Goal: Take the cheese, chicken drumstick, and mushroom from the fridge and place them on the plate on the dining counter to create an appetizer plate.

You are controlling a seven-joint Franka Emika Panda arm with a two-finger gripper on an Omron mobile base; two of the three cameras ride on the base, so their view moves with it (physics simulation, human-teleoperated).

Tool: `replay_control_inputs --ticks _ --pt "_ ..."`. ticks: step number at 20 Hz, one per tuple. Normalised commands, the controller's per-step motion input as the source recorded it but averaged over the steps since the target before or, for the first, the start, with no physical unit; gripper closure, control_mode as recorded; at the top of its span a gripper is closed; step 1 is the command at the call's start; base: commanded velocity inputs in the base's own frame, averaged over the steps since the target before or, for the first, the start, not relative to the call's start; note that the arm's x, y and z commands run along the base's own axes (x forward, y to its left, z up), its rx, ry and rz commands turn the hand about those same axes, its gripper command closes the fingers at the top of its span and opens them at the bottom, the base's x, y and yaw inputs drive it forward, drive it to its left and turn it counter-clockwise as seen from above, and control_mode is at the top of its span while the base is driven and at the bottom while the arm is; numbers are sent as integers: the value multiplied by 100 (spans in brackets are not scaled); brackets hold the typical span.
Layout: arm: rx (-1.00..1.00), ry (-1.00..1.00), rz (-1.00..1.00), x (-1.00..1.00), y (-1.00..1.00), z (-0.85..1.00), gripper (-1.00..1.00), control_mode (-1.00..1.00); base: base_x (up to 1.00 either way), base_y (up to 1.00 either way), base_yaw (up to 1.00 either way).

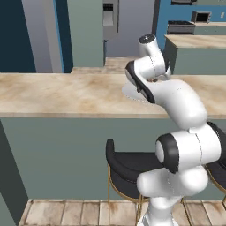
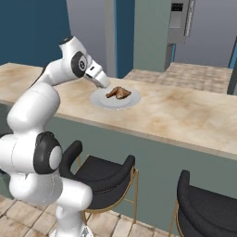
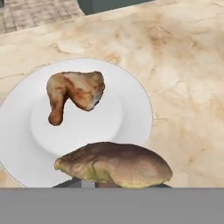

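1 chicken drumstick (image 3: 75, 92) lies on the plate (image 3: 131, 131), mid dining counter (image 2: 185, 115), nearer its stool-side edge. Gripper (image 2: 102, 83) pinches the mushroom (image 3: 114, 165) above the plate's rim.

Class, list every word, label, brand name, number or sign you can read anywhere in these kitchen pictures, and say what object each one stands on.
No readable text: none on the plate, chicken drumstick, mushroom or dining counter.
Fridge: a dark panel with pale marks, too small and blurred to read.
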Motion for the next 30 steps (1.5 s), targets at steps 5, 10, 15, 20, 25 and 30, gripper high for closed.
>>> replay_control_inputs --ticks 5,10,15,20,25,30 --pt "4 16 0 34 0 -20 100 -100 0 0 0" --pt "2 20 0 60 0 -23 100 -100 0 0 0" --pt "1 9 0 76 0 -44 100 -100 0 0 0" --pt "0 2 0 63 -11 -44 100 -100 0 0 0" --pt "1 6 -4 35 -28 -30 100 -100 0 0 0" --pt "2 8 -7 0 -34 -28 100 -100 0 0 0"
